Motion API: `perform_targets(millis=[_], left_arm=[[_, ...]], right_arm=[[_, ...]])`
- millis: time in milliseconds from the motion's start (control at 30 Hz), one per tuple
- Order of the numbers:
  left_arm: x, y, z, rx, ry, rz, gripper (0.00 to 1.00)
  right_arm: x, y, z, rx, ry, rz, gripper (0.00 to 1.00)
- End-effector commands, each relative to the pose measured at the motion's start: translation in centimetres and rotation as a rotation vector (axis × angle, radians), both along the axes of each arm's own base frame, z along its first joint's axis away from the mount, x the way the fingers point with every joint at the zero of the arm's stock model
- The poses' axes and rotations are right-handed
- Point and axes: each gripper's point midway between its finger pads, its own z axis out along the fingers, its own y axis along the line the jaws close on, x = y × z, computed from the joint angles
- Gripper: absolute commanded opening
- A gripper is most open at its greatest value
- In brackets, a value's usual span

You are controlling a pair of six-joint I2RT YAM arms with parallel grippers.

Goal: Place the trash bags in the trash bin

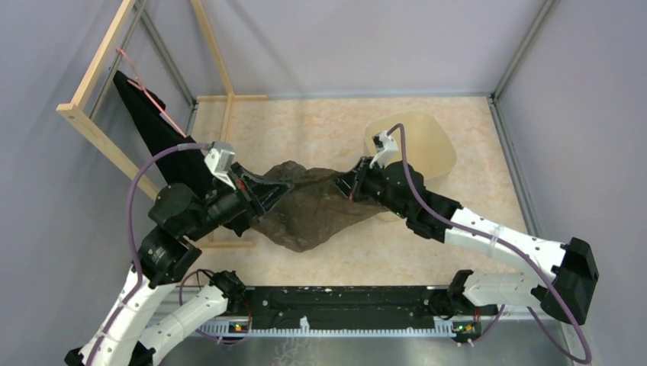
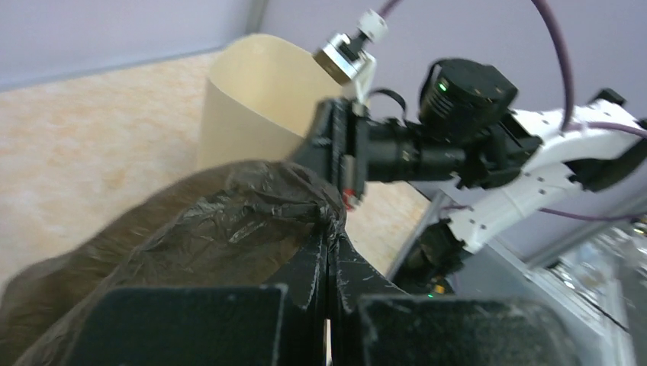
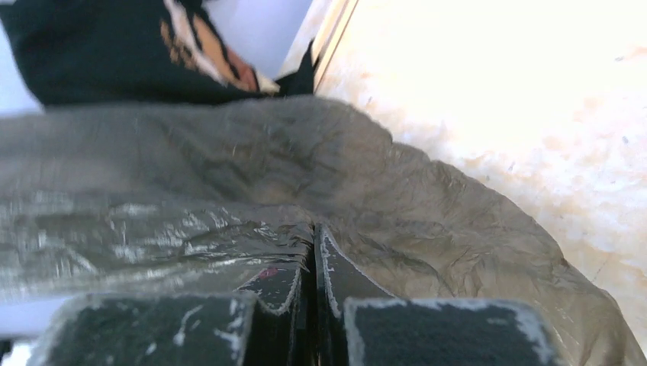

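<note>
You have the trash bag strung between the two arms over the middle of the desk, its top edge pulled taut and its belly hanging below. The left fingers are pressed together on a pinch of the film. The right fingers are clamped on the opposite edge. Both wrist views show wrinkled plastic running into the seam between the pads. The trash bin stands upright at the far right of the desk, just behind the right wrist and apart from the bag.

Expect the bag to be very light, limp and slick. It has no stiffness, so it will drape, billow and cling rather than hold any shape, and a thin pinch could slide out under a sharp pull. It also looks wider than the bin's mouth. Your best holds are probably these gathered folds at the rim, where several layers bunch up. Move gently so the film does not tear or slip.
</note>
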Motion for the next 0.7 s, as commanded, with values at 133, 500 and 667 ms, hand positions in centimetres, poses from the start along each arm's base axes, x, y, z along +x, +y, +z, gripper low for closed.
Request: perform_targets(millis=[133,500,667], left_arm=[[-4.3,-3.2,-3.3,-0.199,0.242,-0.293,0.0],[-3.0,-4.3,-10.7,-0.246,0.429,-0.271,0.01],[-2.0,-4.9,-12.3,-0.228,0.461,-0.258,0.03]], right_arm=[[5.7,0.1,6.5,0.239,-0.047,-0.298,0.0],[6.4,3.0,12.4,0.463,-0.089,-0.235,0.0],[6.2,3.8,13.5,0.534,-0.096,-0.199,0.0]])
